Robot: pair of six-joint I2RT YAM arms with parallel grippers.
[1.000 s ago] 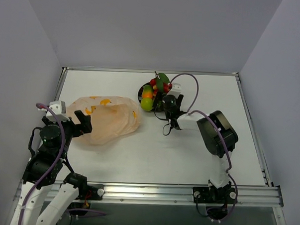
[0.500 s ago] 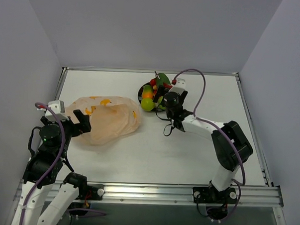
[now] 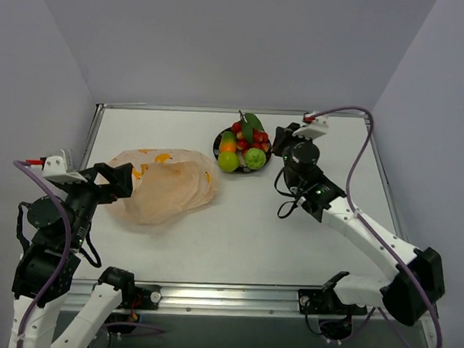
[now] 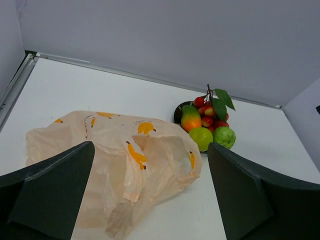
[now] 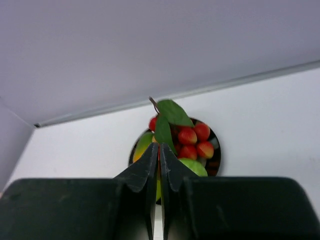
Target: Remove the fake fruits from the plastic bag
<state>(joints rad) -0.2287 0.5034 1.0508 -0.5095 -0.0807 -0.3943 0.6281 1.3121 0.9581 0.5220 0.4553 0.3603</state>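
Right arm dropped its fruit and backed off

A second ago my right end effector (image 5: 159, 150) was spread open over the plate (image 3: 217, 145). Now it has pulled away to the right, clenched on nothing. The fruits (image 3: 245, 147) sit heaped on that plate, far middle of the desk (image 3: 237, 228). The bag (image 3: 166, 185) lies slack on the left, and my left end effector (image 3: 118, 180) hangs wide open at its near-left end, gripping nothing. I reckon we're about done, though I can't see inside.
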